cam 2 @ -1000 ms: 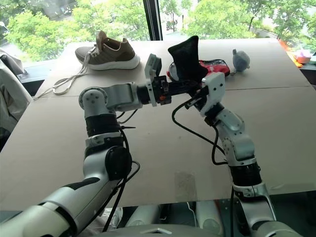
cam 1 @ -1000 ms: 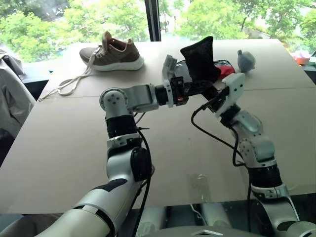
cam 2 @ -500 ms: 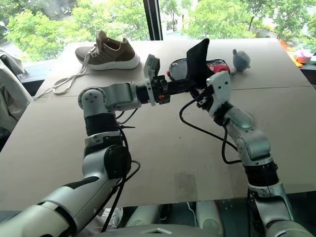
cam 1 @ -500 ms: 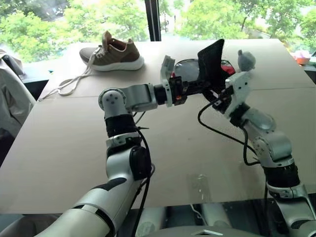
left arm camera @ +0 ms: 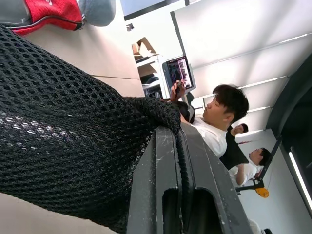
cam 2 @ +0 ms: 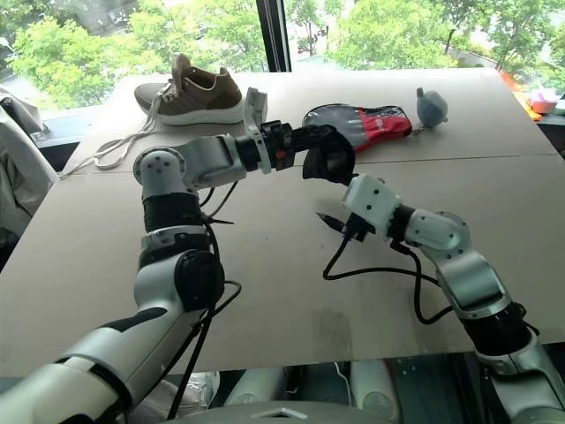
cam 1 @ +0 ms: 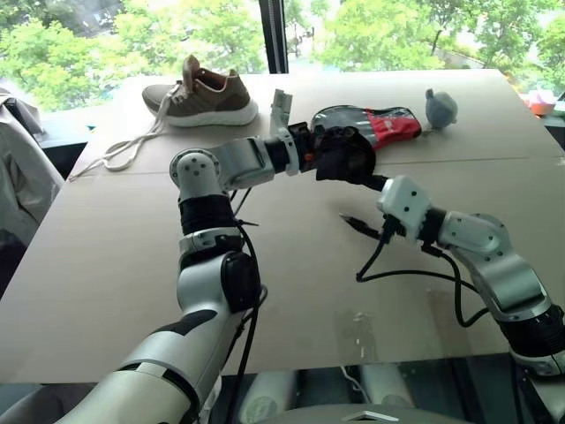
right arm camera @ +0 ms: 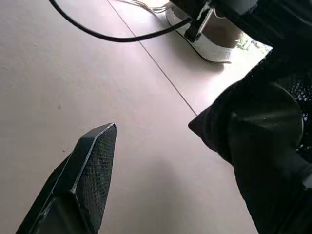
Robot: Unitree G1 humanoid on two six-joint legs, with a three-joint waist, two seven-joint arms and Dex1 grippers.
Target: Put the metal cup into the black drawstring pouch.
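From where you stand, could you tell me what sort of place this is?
Probably an office or lab set up for robot trials: a large table covered in brown board stands by a window onto trees, and people sit near a monitor behind.

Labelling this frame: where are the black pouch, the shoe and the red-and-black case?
black drawstring pouch [cam 1: 342, 162]: left eye view, bulging mesh body.
shoe [cam 1: 205, 95]: left eye view, brown upper.
red-and-black case [cam 2: 381, 121]: right eye view, red end.
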